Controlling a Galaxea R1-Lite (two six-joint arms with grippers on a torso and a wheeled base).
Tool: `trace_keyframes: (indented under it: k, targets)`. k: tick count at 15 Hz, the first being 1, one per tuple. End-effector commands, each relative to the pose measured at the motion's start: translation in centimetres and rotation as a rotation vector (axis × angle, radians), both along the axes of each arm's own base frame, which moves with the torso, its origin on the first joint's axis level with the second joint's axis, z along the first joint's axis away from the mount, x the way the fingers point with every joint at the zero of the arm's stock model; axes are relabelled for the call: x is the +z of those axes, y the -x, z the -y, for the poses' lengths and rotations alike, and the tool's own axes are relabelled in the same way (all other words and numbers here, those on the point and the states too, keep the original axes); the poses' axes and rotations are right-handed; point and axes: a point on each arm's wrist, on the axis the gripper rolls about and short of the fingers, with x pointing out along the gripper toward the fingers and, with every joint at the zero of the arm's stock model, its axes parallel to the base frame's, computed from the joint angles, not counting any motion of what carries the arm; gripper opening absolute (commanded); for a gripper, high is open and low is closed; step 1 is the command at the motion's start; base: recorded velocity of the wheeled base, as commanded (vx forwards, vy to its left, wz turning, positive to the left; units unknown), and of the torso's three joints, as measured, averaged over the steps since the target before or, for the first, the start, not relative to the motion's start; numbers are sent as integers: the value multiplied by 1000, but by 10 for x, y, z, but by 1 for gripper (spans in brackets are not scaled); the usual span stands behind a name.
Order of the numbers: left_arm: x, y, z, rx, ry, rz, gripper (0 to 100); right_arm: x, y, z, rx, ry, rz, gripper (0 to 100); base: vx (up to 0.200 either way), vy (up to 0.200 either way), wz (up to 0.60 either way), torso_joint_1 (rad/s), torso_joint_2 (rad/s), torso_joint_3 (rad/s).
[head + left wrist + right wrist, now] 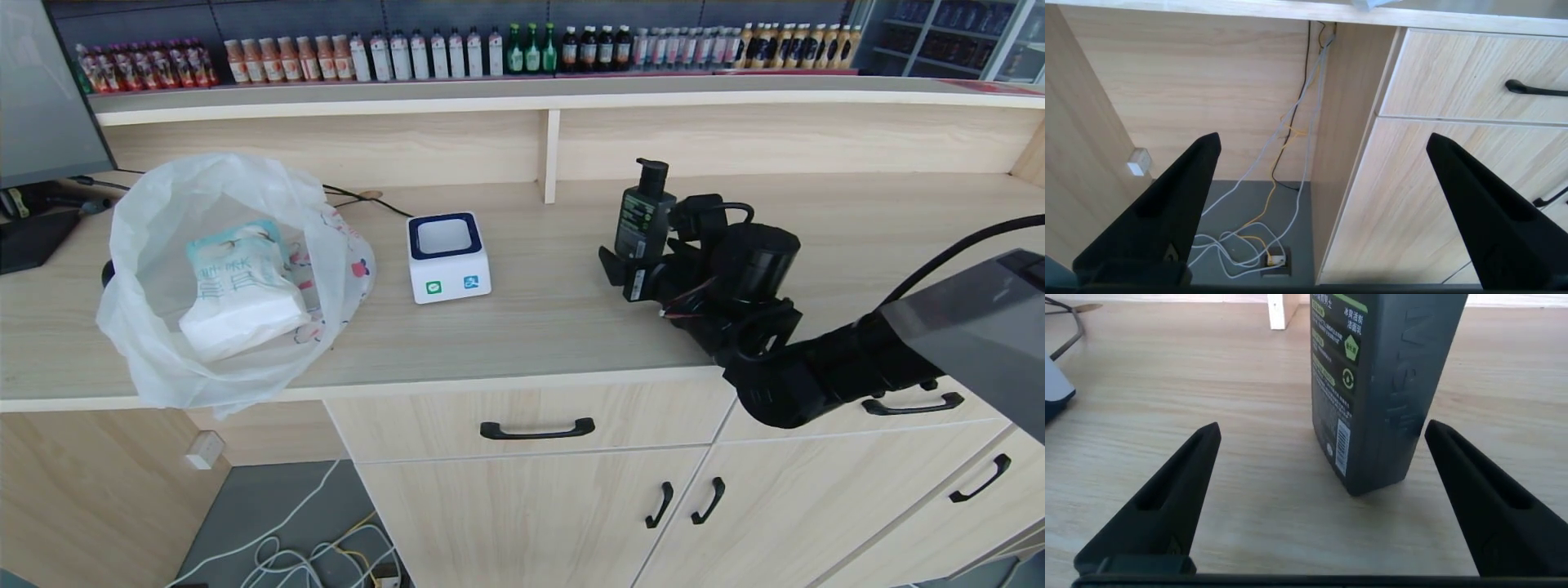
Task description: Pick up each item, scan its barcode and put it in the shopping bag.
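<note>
Right of centre: dark green rectangular plastic pump bottle (643, 219), upright, barcode on its label.
Right gripper (1323, 433): spread, flanking it.

A: Right arm (824, 367), what's the finish?
B: Matte black toward the gripper, grey on the upper link. Chunky cylindrical links, round wrist housing (755, 261), ring-shaped bracket (763, 331) under it.
A: Cabling?
B: One thick black cable (955, 257) routed outside the arm. Thin red and white wires (682, 306) exposed near the wrist.
A: Right jaws?
B: Two black wedge fingers (1159, 506), tapering to points.
A: Left jaws?
B: Same black wedges (1159, 212).
</note>
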Motion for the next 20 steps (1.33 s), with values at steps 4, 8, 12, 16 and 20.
trace_keyframes:
  k: [4,8,12,16,20]
  targets:
    - [0,0,0,-2,0,0,100,10,-9,19,-19,-2,19,100,0,0,0,0,0,0]
    - [0,0,0,0,0,0,100,16,-17,18,44,20,11,100,0,0,0,0,0,0]
    - [0,0,0,0,0,0,100,22,-30,26,74,39,7,100,0,0,0,0,0,0]
    - [0,0,0,0,0,0,100,23,-45,36,124,86,23,100,0,0,0,0,0,0]
    - [0,0,0,0,0,0,100,20,-50,34,155,88,23,100,0,0,0,0,0,0]
